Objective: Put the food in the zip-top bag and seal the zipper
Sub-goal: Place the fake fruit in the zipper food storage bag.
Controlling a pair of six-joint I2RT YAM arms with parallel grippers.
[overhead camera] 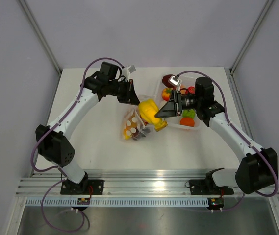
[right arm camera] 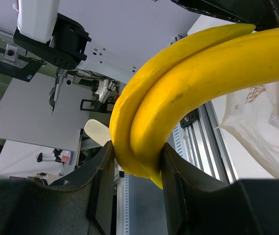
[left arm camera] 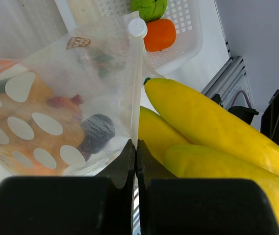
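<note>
Loading step: left gripper point(left arm camera: 136, 149) pinches the zip-top bag point(left arm camera: 56, 112) by its edge, right gripper point(right arm camera: 137, 156) clamps the bananas point(right arm camera: 188, 83). Next, probably: ease bananas into the bag's mouth.

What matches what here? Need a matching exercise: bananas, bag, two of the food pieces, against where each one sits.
1. bananas
2. zip-top bag
3. green piece beside an orange one
4. dark purple piece

A. in the white basket
B. clamped in the right gripper
C. inside the zip-top bag
D. edge pinched by the left gripper

Pairs: 1-B, 2-D, 3-A, 4-C
</note>
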